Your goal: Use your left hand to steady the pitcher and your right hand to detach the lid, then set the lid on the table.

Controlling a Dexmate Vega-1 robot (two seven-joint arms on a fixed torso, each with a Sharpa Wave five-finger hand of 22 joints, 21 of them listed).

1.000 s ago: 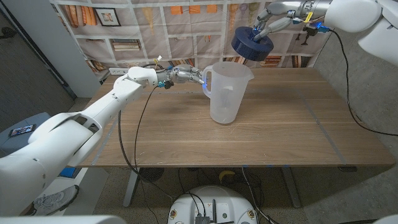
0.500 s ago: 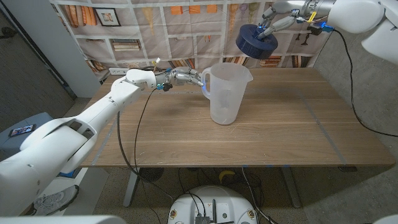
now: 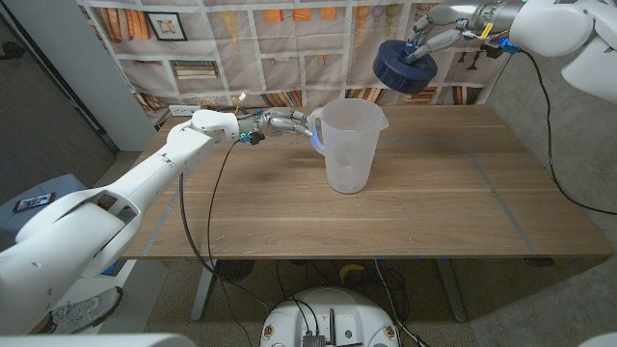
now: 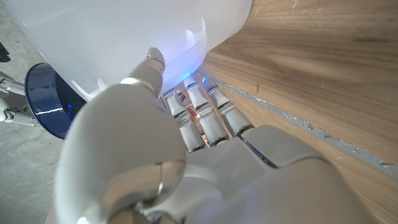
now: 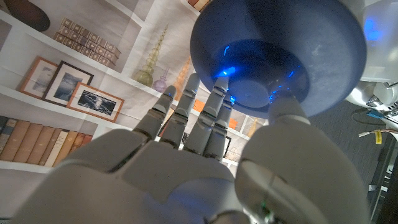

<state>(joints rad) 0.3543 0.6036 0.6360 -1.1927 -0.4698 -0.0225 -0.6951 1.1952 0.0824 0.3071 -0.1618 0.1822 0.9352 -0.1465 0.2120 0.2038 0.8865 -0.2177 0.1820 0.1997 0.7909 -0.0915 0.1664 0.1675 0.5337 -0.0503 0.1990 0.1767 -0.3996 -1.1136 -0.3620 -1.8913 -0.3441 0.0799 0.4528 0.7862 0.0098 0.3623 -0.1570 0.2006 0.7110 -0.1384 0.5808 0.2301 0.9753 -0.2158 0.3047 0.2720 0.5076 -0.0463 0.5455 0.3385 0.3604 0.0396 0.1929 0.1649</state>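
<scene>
I am gripping the lid [image 3: 405,66] in my right hand [image 3: 431,40], planning a level descent clear of the pitcher [image 3: 349,145] that my left hand [image 3: 289,121] is clasping.

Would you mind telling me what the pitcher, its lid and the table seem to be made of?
Pitcher: probably frosted translucent plastic; the table shows dimly through its milky wall.
Lid: likely hard, opaque dark blue plastic with a smooth, slightly glossy surface that catches blue light in the right wrist view.
Table: wood or wood-look laminate, matte, with visible grain and plank seams.

Right robot hand [image 5: 205,162] grips blue lid [image 5: 280,56]; bookshelf backdrop [image 5: 68,87] behind
</scene>
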